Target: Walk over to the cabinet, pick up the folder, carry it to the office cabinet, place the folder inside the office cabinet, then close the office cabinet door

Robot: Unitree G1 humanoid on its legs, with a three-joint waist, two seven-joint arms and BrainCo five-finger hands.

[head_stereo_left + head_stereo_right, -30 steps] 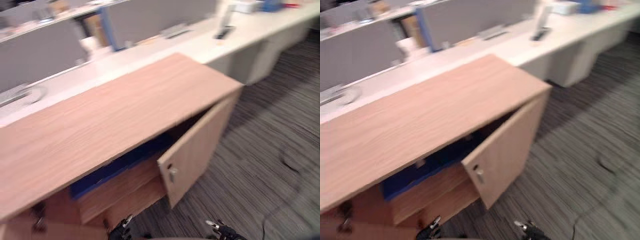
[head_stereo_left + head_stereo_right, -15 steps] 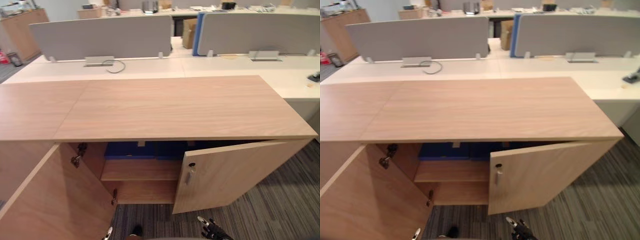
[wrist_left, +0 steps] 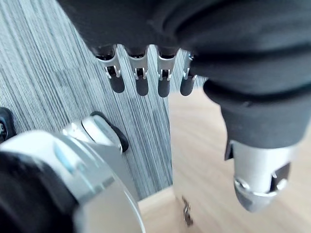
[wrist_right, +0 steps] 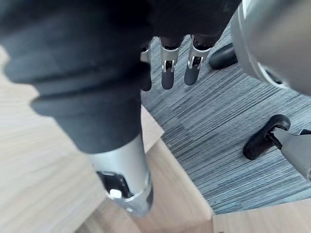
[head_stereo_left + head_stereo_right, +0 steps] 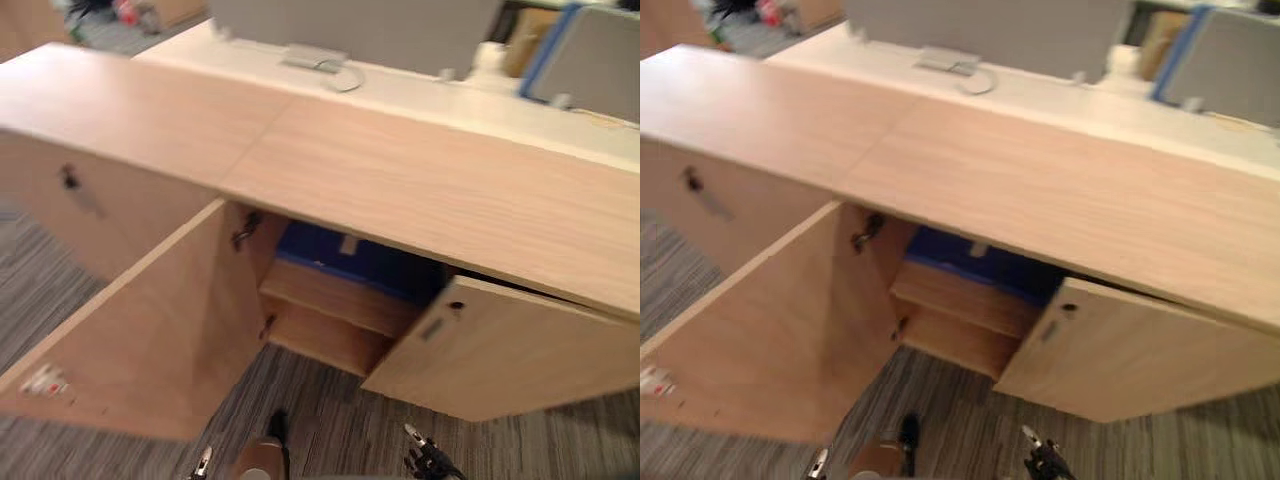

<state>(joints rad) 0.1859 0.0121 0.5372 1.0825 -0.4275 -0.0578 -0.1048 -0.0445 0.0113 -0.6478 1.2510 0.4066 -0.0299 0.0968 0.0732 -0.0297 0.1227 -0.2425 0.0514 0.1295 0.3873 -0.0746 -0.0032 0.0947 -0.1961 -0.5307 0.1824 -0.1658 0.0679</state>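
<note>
Office cabinet: light wood, long flat top running from 9 o'clock to 3 o'clock across the head view. Left door stands wide open, swung out toward 7 o'clock over the striped grey carpet. Right door is ajar at 4 o'clock, its handle facing outward just below a small dark lock. Inside the opening, a blue item, apparently the folder though the view is blurred, lies on the upper shelf directly under the cabinet top, near the middle of the view. Neither hand touches it. Left hand: fingers straight and hanging relaxed, empty, with carpet and the edge of a wooden door panel past them; in the head view it sits at 7 o'clock, low by the open left door. Right hand: fingers likewise straight and slack, holding nothing, over carpet beside a wooden panel; in the head view it sits at 5 o'clock, below the right door. A white desk with a grey partition runs behind the cabinet at 12 o'clock.
</note>
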